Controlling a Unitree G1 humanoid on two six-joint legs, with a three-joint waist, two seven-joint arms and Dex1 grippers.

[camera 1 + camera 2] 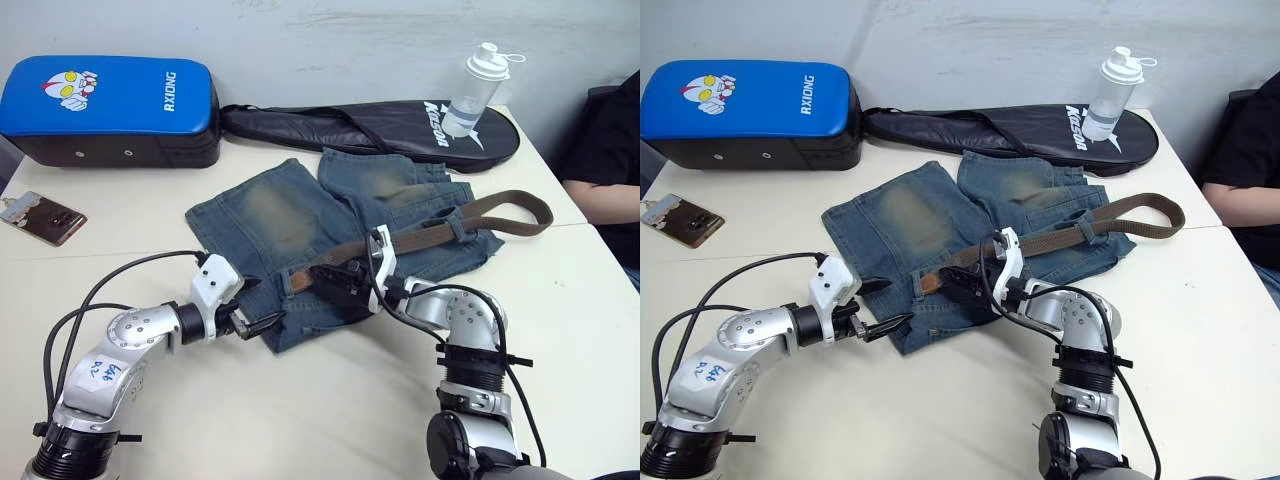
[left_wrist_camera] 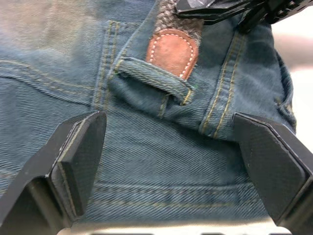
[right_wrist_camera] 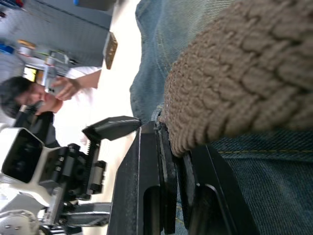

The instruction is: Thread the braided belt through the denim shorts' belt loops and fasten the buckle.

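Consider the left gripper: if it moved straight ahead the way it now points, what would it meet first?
Most likely the denim shorts at the waistband, near the belt loop that the leather tip of the braided belt has reached. The left gripper is open; depth is uncertain.

"RXIONG" in white runs along the blue pad (image 1: 110,95) — "Kason" marks the black racket bag (image 1: 400,128).
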